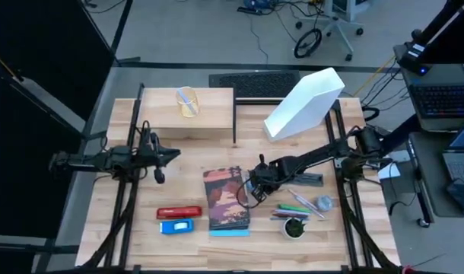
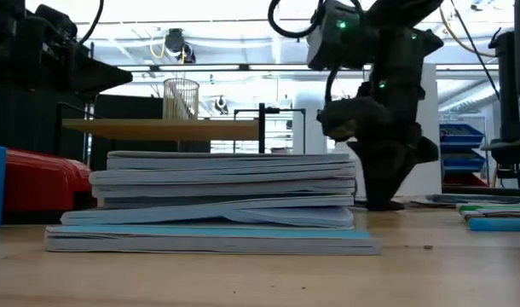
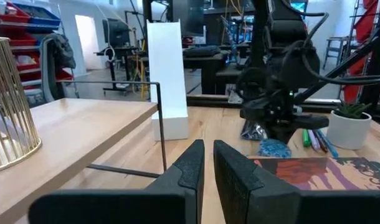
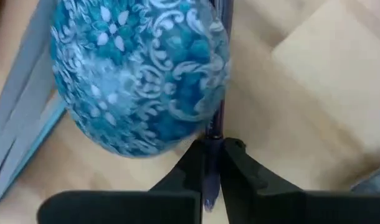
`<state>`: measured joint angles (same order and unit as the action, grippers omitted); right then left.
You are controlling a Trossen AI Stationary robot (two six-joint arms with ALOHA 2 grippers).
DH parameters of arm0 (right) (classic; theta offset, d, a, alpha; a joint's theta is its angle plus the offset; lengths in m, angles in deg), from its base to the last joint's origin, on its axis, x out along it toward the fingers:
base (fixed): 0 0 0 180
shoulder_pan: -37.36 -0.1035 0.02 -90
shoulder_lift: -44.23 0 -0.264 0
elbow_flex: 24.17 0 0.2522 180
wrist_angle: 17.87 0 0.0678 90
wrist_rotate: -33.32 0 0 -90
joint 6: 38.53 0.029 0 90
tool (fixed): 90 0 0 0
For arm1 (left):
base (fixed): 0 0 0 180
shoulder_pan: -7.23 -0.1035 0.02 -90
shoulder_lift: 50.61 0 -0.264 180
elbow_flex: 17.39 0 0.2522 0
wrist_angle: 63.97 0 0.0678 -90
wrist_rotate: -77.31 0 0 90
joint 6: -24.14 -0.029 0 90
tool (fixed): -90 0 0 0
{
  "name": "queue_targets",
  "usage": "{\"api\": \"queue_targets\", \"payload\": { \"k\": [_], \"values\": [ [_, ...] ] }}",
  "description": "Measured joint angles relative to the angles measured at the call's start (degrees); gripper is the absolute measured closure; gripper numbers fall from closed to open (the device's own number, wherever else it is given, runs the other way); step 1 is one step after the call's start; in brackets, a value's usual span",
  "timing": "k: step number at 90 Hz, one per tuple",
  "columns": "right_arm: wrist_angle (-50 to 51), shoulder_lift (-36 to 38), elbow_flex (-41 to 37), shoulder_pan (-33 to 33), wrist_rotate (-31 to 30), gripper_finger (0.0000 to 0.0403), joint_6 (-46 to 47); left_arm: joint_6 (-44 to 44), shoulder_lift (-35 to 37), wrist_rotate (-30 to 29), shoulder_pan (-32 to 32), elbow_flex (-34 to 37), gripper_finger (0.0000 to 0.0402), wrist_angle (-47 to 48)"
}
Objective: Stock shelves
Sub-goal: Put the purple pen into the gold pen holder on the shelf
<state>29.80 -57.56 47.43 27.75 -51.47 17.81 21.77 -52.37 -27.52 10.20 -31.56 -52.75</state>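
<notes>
The blue patterned ball [image 4: 140,74] ran off the top of the right wrist view, and the thin purple thing [image 4: 210,168] the right gripper [image 4: 209,163] pinched was mostly in view, a pen. The stack of books [image 2: 217,200] blocked the shelf's [image 2: 162,128] legs in the low view.

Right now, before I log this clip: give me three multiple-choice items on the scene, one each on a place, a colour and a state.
1. Where is the gold wire cup?
A. on the wood shelf
B. on the book stack
C. inside the file holder

2. What colour is the file holder?
A. red
B. black
C. white

3. How is the right gripper?
A. wide open and empty
B. shut on a thin pen
C. shut on the potted plant

Answers:
1 A: the gold wire cup stands on the wood shelf.
2 C: the file holder is white all over.
3 B: the right gripper has its fingers closed on the thin pen, beside the book stack.
</notes>
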Motion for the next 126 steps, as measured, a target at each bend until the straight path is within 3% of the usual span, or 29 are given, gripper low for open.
{"api": "queue_targets", "payload": {
  "k": [32, 65, 95, 126],
  "values": [
    [2.16, 6.65, 0.02, 0.02, 3.71, 0.0394, -0.44, -0.02, 0.0, 0.0, 0.01, 0.0, 0.0379, 0.0],
    [-2.73, 14.35, 0.11, 4.08, -0.81, 0.0394, -1.75, -0.02, 0.0, -0.07, 0.0, 0.0, 0.0379, 0.0],
    [-28.63, 14.55, 0.22, 13.61, -4.64, 0.0394, -9.46, 0.0, 0.0, -0.22, -0.01, 0.0, 0.0379, -0.01],
    [-64.73, 9.13, 0.79, 23.92, -5.6, 0.0394, -16.63, 0.0, 0.02, -0.24, 0.0, 0.0, 0.0379, -0.03]
  ]
}}
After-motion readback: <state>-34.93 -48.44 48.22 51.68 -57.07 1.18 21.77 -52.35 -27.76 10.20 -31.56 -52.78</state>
